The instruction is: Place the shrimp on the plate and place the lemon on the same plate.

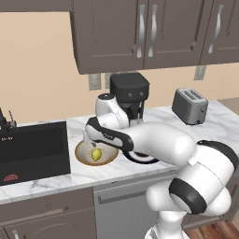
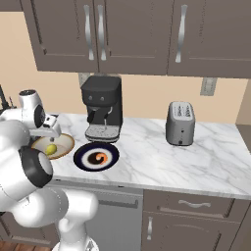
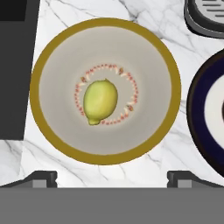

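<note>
The lemon (image 3: 100,100) (image 2: 50,148) (image 1: 95,154), yellow-green and oval, lies in the middle of a tan-rimmed cream bowl (image 3: 105,24) (image 2: 66,143). My gripper (image 3: 112,178) hovers straight above that bowl, open, with its fingertips (image 3: 43,177) spread wide and nothing between them. To the bowl's right sits the plate (image 2: 81,158) (image 3: 199,109) with its dark navy rim. The shrimp (image 2: 100,157), a small orange curl, rests on the plate's dark centre. In the left base view my arm covers most of the plate (image 1: 140,160).
A black coffee machine (image 2: 102,108) (image 1: 130,95) stands just behind the plate, its drip tray (image 3: 205,13) close to the bowl. A dark sink (image 1: 32,149) (image 3: 13,65) borders the bowl's left. A toaster (image 2: 179,122) stands farther right on the marble counter.
</note>
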Robot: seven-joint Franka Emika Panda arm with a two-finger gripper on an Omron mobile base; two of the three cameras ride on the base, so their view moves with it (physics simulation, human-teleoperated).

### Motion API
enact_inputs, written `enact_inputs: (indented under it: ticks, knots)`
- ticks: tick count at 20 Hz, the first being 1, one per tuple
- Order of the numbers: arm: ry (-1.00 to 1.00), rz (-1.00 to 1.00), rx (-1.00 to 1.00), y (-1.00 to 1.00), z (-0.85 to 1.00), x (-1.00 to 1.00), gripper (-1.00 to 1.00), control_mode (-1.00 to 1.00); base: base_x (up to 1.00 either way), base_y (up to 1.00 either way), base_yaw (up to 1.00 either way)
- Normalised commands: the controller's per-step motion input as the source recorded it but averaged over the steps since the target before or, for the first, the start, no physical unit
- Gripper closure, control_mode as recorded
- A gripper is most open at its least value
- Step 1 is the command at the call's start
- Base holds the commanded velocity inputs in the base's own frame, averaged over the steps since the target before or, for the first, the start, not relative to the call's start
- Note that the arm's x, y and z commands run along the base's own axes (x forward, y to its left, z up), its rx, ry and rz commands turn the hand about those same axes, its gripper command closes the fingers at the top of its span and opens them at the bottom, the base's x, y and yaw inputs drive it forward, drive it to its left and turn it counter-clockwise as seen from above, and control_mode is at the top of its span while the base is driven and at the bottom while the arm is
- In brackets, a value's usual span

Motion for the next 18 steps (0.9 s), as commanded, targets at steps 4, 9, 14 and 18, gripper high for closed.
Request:
enact_inputs:
  ticks: [4,9,14,18]
  knots:
    - [0.00,0.00,-0.01,0.10,-0.24,0.06,-1.00,-1.00,0.00,0.00,0.00]
    - [0.00,0.00,-0.03,0.03,-0.27,0.15,-1.00,-1.00,0.00,0.00,0.00]
    - [0.00,0.00,-0.01,0.00,-0.24,0.23,-1.00,-1.00,0.00,0.00,0.00]
    - [0.05,0.00,0.00,0.02,-0.18,0.30,-1.00,-1.00,0.00,0.00,0.00]
